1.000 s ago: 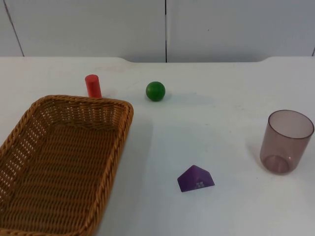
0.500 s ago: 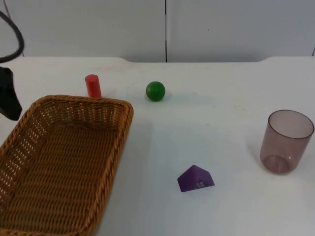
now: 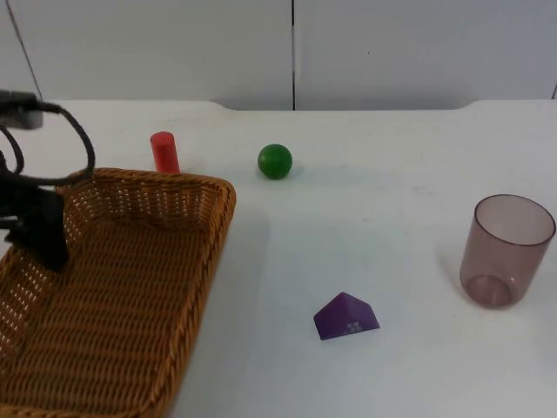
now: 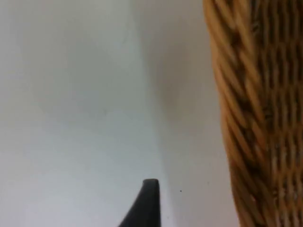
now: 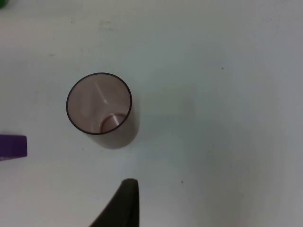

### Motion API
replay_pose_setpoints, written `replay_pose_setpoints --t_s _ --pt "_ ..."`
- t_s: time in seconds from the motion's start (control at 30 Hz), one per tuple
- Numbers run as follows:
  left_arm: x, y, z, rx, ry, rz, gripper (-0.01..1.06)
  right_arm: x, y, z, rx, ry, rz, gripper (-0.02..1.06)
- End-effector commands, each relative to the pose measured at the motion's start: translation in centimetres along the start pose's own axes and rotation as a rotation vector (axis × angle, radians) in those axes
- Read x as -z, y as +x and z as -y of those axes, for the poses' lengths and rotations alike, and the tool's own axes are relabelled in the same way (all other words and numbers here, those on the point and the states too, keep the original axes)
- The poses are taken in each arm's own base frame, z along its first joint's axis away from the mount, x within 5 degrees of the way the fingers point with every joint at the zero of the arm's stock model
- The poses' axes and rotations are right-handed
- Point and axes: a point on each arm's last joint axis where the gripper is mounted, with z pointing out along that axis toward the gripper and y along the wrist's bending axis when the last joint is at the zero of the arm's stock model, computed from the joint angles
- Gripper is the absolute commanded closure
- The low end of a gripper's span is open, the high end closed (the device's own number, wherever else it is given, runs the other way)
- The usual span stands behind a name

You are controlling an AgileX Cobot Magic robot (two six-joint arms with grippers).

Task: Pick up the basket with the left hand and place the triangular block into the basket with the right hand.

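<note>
The wicker basket rests on the table at the near left. My left gripper hangs over the basket's left rim, towards its far corner. The left wrist view looks down on that woven rim, with bare table beside it. The purple triangular block lies flat on the table to the right of the basket, with nothing touching it. In the right wrist view, one end of the block is visible. My right gripper waits high above the table, close to the cup.
A clear purple-tinted cup stands upright at the right, and the right wrist view looks down into the cup. A green ball and a red cylinder sit behind the basket. The grey partition wall closes off the table's far edge.
My left arm came in from the upper left. It has moved down and to the right, from beside the basket's far left corner to over its left rim. Nothing on the table has shifted.
</note>
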Motion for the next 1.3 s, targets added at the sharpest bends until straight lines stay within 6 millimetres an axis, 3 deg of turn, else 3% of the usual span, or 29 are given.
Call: replay_pose_setpoints --t_s 0.0,0.27,0.37,0.4,0.43,0.5,0.63,0.77,0.8,0.97,1.1,1.27 --pt "-1.5 -0.1 0.1 0.009 0.026 -0.026 0.23 0.2 -0.3 0.1 0.011 0.008 0.024 -0.01" --pt "-3.8 0.1 0.4 0.021 0.089 -0.055 0.26 0.2 -0.3 0.1 0.011 0.008 0.024 -0.01" --pt "-3.8 0.1 0.4 0.024 0.092 -0.058 0.48 0.2 -0.3 0.1 0.011 0.008 0.026 -0.01" --pt "-3.7 0.2 0.4 0.028 0.096 -0.065 0.72 0.2 -0.3 0.2 0.017 0.013 0.026 -0.01" --pt "-3.7 0.2 0.4 0.028 0.096 -0.065 0.72 0.2 -0.3 0.2 0.017 0.013 0.026 -0.01" --pt "-3.2 0.4 0.6 0.029 0.107 -0.083 1.05 0.2 -0.3 0.2 0.022 0.018 0.026 -0.01" --pt "-1.6 0.5 1.1 0.063 0.130 -0.091 1.05 0.2 -0.3 0.2 0.022 0.018 0.026 -0.01" --pt "2.5 1.1 2.1 0.116 0.148 -0.060 1.05 0.2 -0.2 0.3 0.027 0.022 0.015 -0.01" --pt "2.5 1.1 2.1 0.116 0.148 -0.060 1.05 0.2 -0.2 0.3 0.027 0.022 0.015 -0.01" --pt "7.8 3.1 4.2 0.135 0.210 0.034 1.05 0.2 -0.1 0.2 0.022 0.017 0.003 -0.01" --pt "9.3 4.6 4.8 0.164 0.239 0.073 1.05 0.2 -0.1 0.2 0.022 0.017 -0.004 -0.01" --pt "9.5 6.2 4.5 0.203 0.358 0.079 1.05 0.2 0.0 0.2 0.016 0.012 -0.007 -0.01"
